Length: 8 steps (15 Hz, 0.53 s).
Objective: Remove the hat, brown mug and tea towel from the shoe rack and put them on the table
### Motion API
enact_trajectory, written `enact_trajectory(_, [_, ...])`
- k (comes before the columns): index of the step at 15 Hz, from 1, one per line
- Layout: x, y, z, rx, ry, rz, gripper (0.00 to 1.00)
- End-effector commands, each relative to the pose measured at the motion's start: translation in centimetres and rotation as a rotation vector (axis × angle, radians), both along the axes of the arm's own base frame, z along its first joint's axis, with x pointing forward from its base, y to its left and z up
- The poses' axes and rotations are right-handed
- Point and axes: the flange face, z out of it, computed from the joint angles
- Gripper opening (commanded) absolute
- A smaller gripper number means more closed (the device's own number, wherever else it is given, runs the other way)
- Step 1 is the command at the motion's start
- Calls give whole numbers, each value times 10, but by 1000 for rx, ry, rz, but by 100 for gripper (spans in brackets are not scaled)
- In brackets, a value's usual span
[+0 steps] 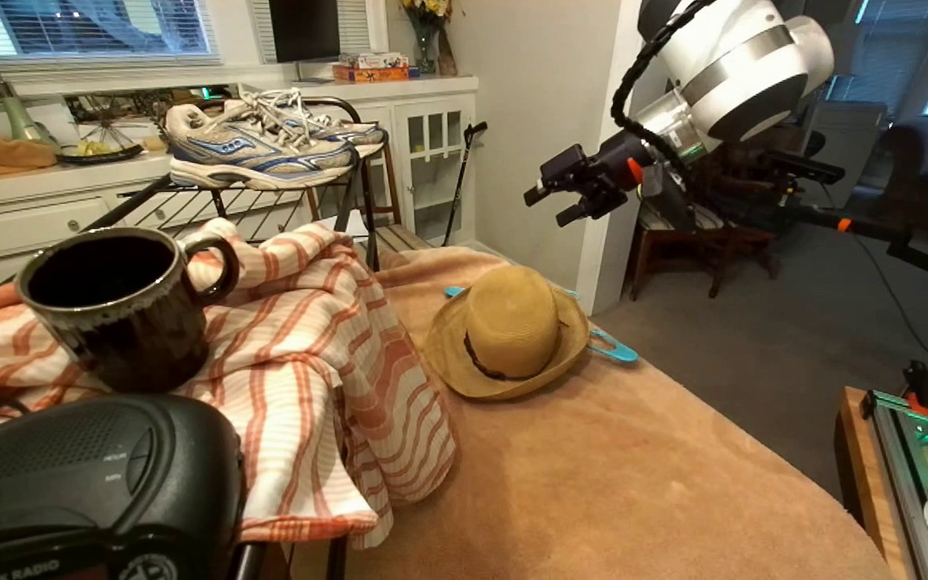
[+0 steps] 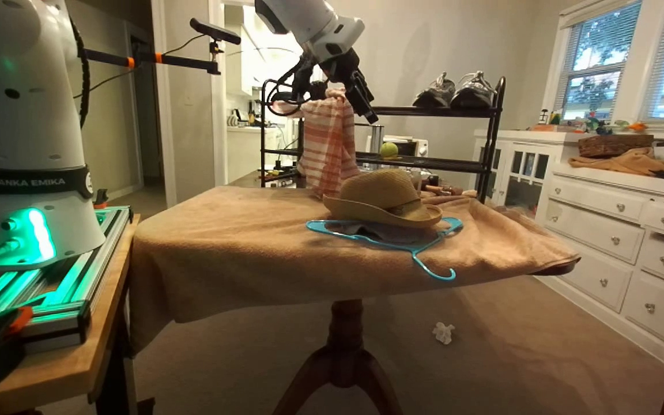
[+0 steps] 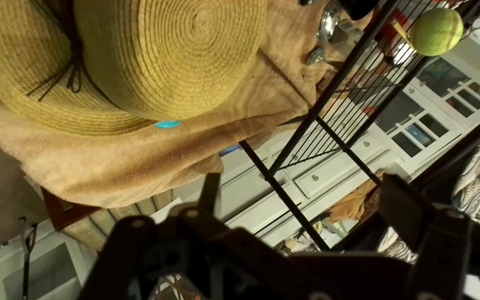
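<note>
The straw hat (image 1: pixel 512 326) rests crown up on the tan-covered table (image 1: pixel 593 467), and in an exterior view the hat (image 2: pixel 384 193) lies partly over a turquoise hanger. On top of the black shoe rack (image 2: pixel 424 163) the striped tea towel (image 1: pixel 295 322) is spread, with one end hanging down its side. The dark brown mug (image 1: pixel 122 306) stands upright on the towel. In the air above the table, apart from all three, is my gripper (image 1: pixel 551 206). In the wrist view the gripper (image 3: pixel 302 189) has its fingers wide apart with nothing between them.
A black clock radio (image 1: pixel 85 483) sits close to the mug. Running shoes (image 1: pixel 263 153) occupy the far end of the rack's top shelf. A tennis ball (image 2: pixel 389 150) lies on a lower shelf. The turquoise hanger (image 2: pixel 415 252) reaches over the table's edge.
</note>
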Motion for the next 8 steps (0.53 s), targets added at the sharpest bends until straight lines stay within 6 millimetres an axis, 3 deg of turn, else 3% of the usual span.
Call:
enact_trajectory(1, [-24, 23, 17, -12, 6, 64, 100])
enact_trajectory(8, [-41, 72, 83, -125, -44, 343, 100])
